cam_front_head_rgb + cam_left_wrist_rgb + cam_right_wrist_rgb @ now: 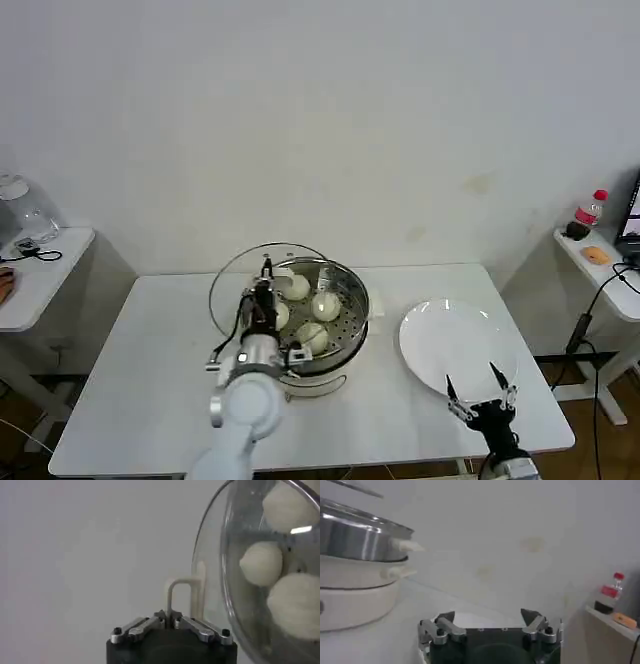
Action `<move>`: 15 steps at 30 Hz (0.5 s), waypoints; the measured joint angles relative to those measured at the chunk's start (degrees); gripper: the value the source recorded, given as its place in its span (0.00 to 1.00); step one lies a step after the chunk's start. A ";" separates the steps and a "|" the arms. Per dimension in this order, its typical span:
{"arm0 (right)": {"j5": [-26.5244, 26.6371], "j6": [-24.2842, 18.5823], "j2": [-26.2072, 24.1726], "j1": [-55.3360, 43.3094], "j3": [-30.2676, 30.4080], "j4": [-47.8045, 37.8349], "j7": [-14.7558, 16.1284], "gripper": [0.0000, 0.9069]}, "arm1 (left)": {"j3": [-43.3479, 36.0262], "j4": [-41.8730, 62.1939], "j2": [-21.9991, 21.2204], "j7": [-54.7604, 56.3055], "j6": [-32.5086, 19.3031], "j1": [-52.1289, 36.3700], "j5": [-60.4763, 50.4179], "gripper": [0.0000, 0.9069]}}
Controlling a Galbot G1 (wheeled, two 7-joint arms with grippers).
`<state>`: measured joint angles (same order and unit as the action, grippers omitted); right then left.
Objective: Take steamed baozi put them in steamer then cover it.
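High head view, two low wrist-cams

I see even, bright, soft light on the white table (150,400) | faint shadow under the steamer (335,345) | left wrist: small glint on the cover (300,530), baozi (261,562) blurred behind its glass | right wrist: steamer and bottle (610,591) soft, out of focus

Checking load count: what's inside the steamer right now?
Inside the steamer, four steamed baozi sit on the perforated tray. The left gripper holds the cover tilted over the left rim, hiding part of one bun and the tray beneath.
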<state>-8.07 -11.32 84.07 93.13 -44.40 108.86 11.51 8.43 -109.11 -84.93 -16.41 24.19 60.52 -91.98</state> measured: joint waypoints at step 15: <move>-0.85 -0.22 0.54 -0.03 0.82 -0.85 0.10 1.00 | -1.90 4.47 -5.26 -0.83 -0.13 -1.18 -5.30 0.00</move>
<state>-8.92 -11.54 84.61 93.10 -43.59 108.01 11.61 6.53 -104.64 -90.19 -17.24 24.06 59.34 -97.28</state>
